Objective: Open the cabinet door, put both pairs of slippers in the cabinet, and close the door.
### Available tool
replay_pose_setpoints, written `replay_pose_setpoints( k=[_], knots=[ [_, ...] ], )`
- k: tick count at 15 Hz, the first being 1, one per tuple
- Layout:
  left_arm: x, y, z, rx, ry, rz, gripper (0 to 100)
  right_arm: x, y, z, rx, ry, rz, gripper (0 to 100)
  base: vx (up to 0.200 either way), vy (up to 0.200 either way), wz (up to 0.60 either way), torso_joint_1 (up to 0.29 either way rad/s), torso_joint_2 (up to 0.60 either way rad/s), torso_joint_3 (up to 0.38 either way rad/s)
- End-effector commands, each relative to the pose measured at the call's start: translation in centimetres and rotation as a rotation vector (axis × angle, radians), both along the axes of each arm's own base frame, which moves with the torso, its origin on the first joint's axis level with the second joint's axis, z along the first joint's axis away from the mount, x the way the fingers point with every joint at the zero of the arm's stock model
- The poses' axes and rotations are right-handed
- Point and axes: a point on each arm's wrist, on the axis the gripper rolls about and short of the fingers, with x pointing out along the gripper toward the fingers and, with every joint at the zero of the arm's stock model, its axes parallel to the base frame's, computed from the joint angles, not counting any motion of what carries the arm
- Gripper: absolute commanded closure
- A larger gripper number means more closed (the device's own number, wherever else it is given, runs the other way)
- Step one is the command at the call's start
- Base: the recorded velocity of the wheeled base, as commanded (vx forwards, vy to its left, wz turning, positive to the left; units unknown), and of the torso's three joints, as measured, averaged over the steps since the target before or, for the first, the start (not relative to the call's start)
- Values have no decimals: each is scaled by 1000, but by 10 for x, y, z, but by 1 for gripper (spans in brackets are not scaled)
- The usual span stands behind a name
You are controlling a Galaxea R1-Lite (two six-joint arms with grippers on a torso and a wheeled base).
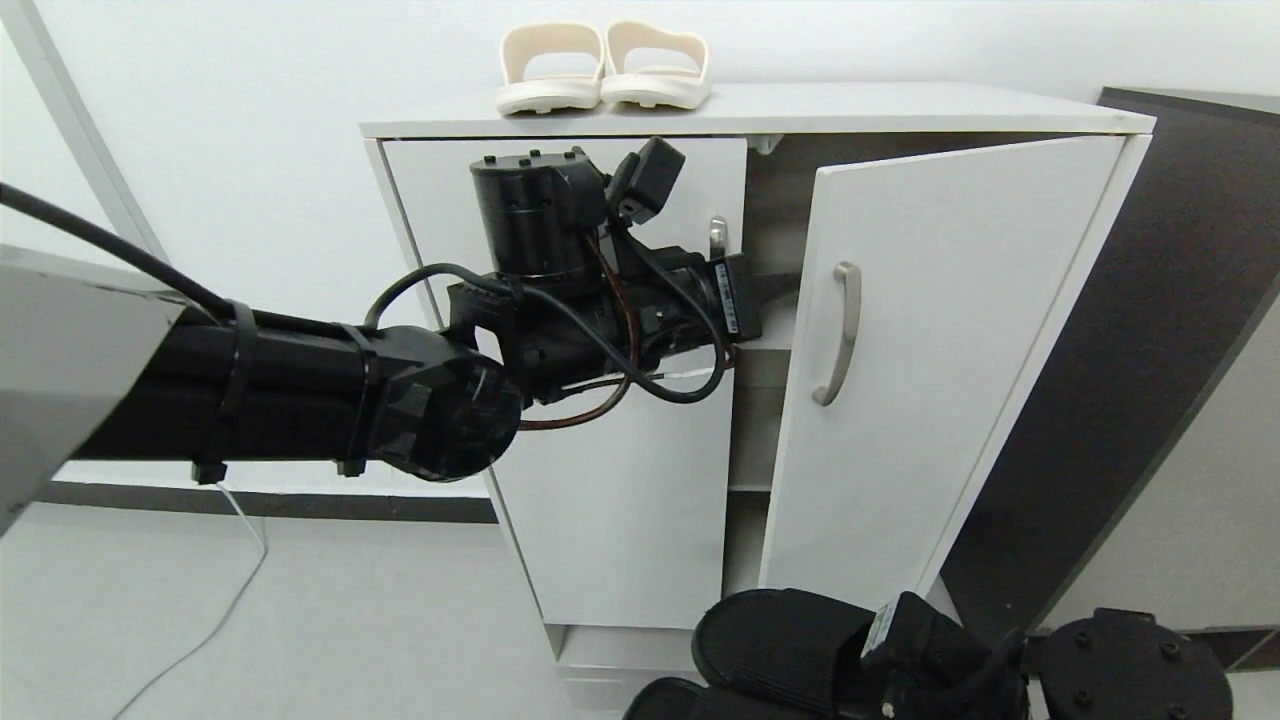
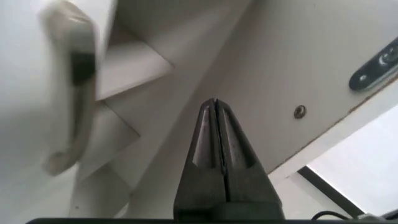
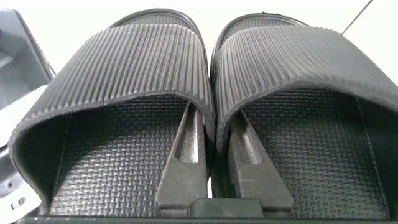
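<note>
white label (image 1: 727, 297) on left gripper (image 2: 216, 106) body, print unreadable

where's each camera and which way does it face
Head view: on the head, facing down at the cabinet, right door open, cream slippers on top; left arm shows.
Left wrist view: faces the cabinet's inside past the shut left gripper.
Right wrist view: faces the black slippers clamped in the right gripper.
Head and right wrist views share the black slippers.
</note>
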Motion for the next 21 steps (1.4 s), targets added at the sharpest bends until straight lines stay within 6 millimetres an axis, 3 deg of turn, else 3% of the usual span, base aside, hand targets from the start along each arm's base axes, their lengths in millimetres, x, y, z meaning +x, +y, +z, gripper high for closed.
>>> replay_pose_setpoints(
  k=[1,5,8,10,12,14,16,18,20,21],
  knots=[
    [-24,-10,9,-11,-12,-44,100,-1,1,-6,-15,9,7,100,-200,0,0,2,-2,-2],
    [-69,-30,21,-29,-33,-136,100,-14,5,-9,-19,14,66,100,-200,0,0,2,5,6],
    [-69,-29,22,-30,-47,-133,100,-14,7,-10,-12,17,66,100,-200,0,0,-1,2,6],
    [-61,-11,28,-41,-61,-77,100,-11,8,-10,7,9,52,100,-200,0,0,0,2,-2],
    [-68,44,46,-61,-86,66,100,11,7,-10,49,-6,-45,100,-100,0,0,4,4,1],
    [-103,111,50,-17,-113,208,100,39,6,-8,58,-40,-188,100,0,0,0,0,0,0],
    [-160,178,40,115,-105,498,100,58,7,-5,59,-82,-319,100,0,0,0,0,0,0],
    [-236,227,24,171,-98,809,100,68,8,-4,88,-67,-361,100,0,0,0,0,0,0],
    [-300,254,-12,221,-61,1021,100,75,3,-9,76,-58,-393,100,0,0,0,0,0,0],
    [-328,262,-40,248,-42,1081,100,75,2,-8,77,-61,-399,100,0,0,0,0,0,0]
  ],
)
